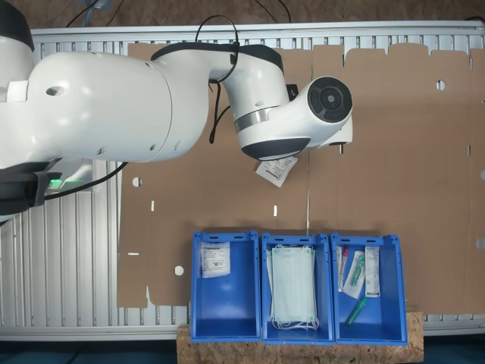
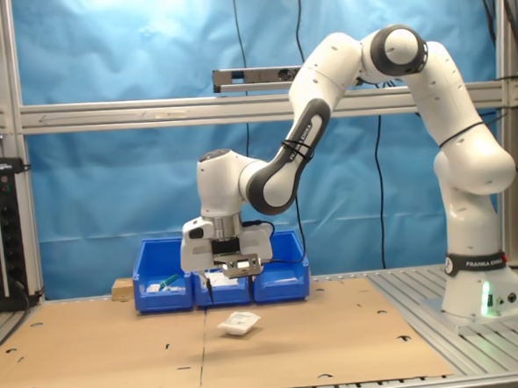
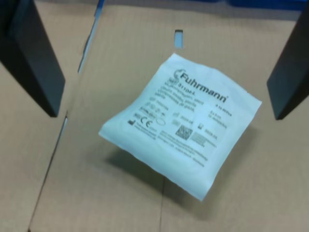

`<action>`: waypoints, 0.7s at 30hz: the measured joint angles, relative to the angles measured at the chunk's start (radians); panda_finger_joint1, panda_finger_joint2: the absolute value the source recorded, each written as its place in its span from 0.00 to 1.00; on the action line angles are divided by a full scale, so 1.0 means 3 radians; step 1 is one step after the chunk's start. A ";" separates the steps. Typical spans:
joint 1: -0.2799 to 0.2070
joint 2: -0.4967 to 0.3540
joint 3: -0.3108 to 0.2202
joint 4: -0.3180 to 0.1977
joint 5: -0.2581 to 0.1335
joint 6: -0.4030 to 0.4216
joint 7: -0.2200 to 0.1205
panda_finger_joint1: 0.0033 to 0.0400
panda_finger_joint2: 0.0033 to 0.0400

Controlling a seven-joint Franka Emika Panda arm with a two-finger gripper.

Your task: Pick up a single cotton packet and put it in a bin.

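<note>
Cotton packet [image 3: 181,125], a small flat square white sachet w/ fine dark print, lies on the brown cardboard sheet [image 2: 338,330] covering the worktop, directly under the tool [image 2: 237,267]. In the wrist view it sits between the two dark fingers [image 3: 34,58], touching neither, w/ one corner lifted a bit and a shadow beneath it. The second exterior view shows the same packet [image 2: 239,323] on the cardboard just below the tool, w/ clear air between them. In the first exterior view one corner of it [image 1: 276,171] pokes out from under the white arm's wrist.

Tool: spread wide, holding nothing; fingers stand apart on either side of the packet, above it.

Three rectangular blue plastic tray-bins w/ thick rims stand in a row beyond the tool, well apart from the packet. In the first exterior view the bin [image 1: 227,318] at the first exterior view's left holds another white sachet [image 1: 214,259] at its near end, rest of its floor bare. Middle bin [image 1: 265,334] holds a stack of pale green face masks [image 1: 293,287]. Third bin [image 1: 398,334] holds narrow white-green packets [image 1: 355,274] and small tubes.

White robot arm [image 2: 449,138] reaches over from its base on the slotted aluminium worktop [image 2: 479,339].
</note>
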 joint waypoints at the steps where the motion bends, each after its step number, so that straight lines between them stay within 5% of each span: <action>1: -0.0002 0.0017 0.0000 0.0000 0.0000 0.0015 0.0000 1.00 1.00; 21: -0.0088 0.0254 -0.0044 -0.0008 -0.0002 0.0267 0.0000 1.00 1.00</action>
